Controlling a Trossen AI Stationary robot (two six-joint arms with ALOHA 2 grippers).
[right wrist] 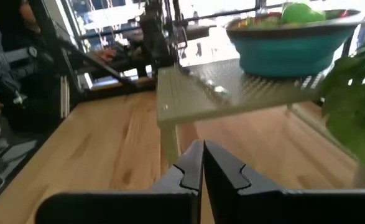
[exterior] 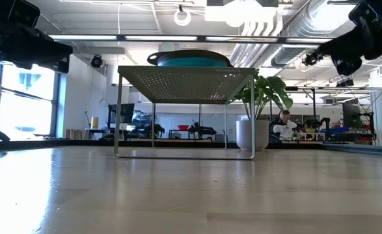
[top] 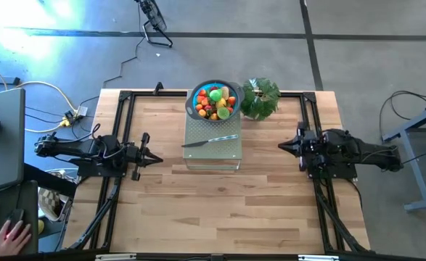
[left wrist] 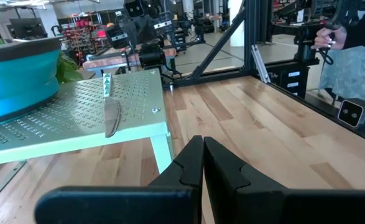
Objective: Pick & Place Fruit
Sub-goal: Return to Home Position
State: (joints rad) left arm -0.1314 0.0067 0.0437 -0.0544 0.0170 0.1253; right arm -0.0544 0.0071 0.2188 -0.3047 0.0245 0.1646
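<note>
Noted fruit [top: 215, 101] heaped high in bowl [top: 191, 106] (could spill if shelf [top: 223, 154] jolted). Found left gripper [top: 157, 158] and right gripper [top: 281, 147] pinched shut, empty.

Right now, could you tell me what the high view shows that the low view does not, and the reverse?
Only the high view shows the fruit in the blue bowl and the knife on the shelf. Only the low view shows the shelf's legs, a white pot under the plant and a seated person beyond. Both show bowl, shelf, plant and arms; left gripper and right gripper sit shut either side of the shelf.
</note>
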